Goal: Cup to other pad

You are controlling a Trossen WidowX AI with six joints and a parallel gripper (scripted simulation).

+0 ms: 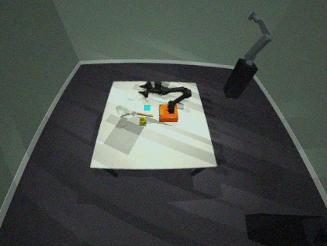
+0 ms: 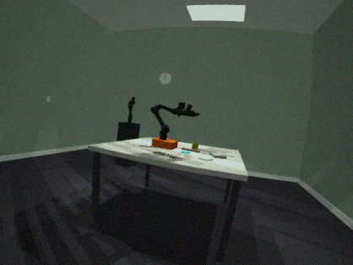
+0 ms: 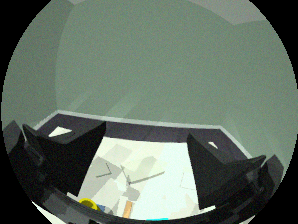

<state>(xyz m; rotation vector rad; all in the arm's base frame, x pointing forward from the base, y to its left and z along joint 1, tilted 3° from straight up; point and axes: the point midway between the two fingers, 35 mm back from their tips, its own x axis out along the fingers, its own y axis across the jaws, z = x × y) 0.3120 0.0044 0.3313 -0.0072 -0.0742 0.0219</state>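
A yellow cup [image 1: 142,121] [image 2: 195,146] [image 3: 88,203] stands upright on a blue pad [image 1: 142,124] [image 3: 101,207], mostly hidden under it. Marbles in the cup cannot be made out. The other pad, a cyan square [image 1: 147,107] [image 2: 186,152] [image 3: 157,219], lies bare on the table and shows only as a sliver at the bottom of the wrist view. My gripper [image 1: 141,89] [image 2: 198,114] [image 3: 147,132] is wide open with nothing between its fingers. It hangs high above the table, well away from the cup.
A thin wooden stick [image 1: 145,114] [image 2: 191,149] [image 3: 128,209] lies between the two pads. My arm stands on an orange box [image 1: 168,113] [image 2: 165,143] beside them. A flat grey object [image 2: 218,155] lies farther out on the table. A second arm stands on a black pedestal [image 1: 240,78] [image 2: 128,131] off the table.
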